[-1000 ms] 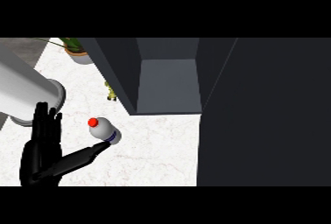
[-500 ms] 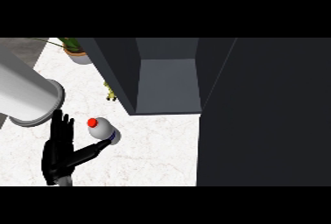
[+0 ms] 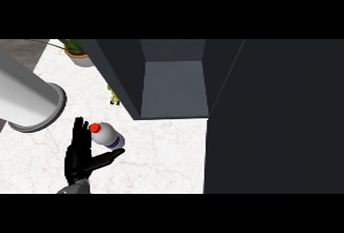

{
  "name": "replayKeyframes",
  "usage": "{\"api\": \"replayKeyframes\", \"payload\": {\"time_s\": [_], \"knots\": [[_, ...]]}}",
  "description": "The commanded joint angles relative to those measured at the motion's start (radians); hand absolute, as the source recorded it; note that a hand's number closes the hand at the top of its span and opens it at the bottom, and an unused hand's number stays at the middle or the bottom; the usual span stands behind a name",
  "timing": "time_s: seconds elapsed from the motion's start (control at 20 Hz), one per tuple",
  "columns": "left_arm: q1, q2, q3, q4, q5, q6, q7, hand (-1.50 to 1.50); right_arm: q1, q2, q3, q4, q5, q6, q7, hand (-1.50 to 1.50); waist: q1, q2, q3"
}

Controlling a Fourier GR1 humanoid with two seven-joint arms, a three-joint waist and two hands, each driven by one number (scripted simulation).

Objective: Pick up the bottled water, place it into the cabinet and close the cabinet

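Observation:
The bottled water [image 3: 107, 136], clear with a red cap and a blue label, stands on the white marble counter [image 3: 168, 154] just in front of the cabinet. My left hand [image 3: 80, 159] is against its left side. The fingers [image 3: 80, 132] are straight up beside the cap, and the thumb [image 3: 107, 158] is spread out under the bottle's base. The hand is open and not closed round the bottle. The dark cabinet [image 3: 174, 86] is open, showing a grey inside. Its door [image 3: 275, 118] fills the right of the view. My right hand is not in view.
A thick pale grey cylinder [image 3: 27, 104] with a flanged end comes in from the left edge above the hand. A potted plant [image 3: 79, 57] stands at the back left. A small yellow-green object [image 3: 114, 95] sits by the cabinet's left wall.
My left hand has moved right across the counter until its fingers reach the bottle's left side. The bottle has stayed where it was. The grey cylinder has not moved.

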Motion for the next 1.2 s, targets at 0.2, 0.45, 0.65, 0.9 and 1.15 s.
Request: {"api": "replayKeyframes", "payload": {"time_s": [0.2, 0.45, 0.65, 0.9, 1.15], "knots": [[-0.147, -0.013, 0.03, 0.297, 0.033, -0.094, -0.2, 1.5, 0.061, -0.086, -0.011, -0.208, 0.045, -0.018, 0.05, -1.5, -0.003, 0.003, -0.001], [-0.177, 0.015, 0.065, 0.446, -0.012, -0.097, -0.328, 1.5, 0.136, -0.105, 0.067, -0.152, 0.105, -0.037, -0.047, -1.5, -0.004, -0.001, 0.0], [-0.222, 0.053, 0.07, 0.514, -0.069, -0.004, -0.416, 1.5, 0.123, -0.14, 0.015, -0.192, 0.058, -0.047, -0.023, -1.5, -0.008, 0.003, -0.001], [-0.292, 0.015, 0.041, 0.586, -0.143, 0.126, -0.542, 1.5, 0.072, -0.102, 0.053, -0.085, 0.076, -0.086, -0.068, -1.5, -0.001, 0.003, 0.0], [-0.211, 0.067, -0.088, 0.575, -0.228, -0.112, -0.578, 1.5, 0.107, -0.153, 0.035, -0.132, 0.047, -0.081, -0.079, -1.5, 0.002, -0.001, 0.001]]}}
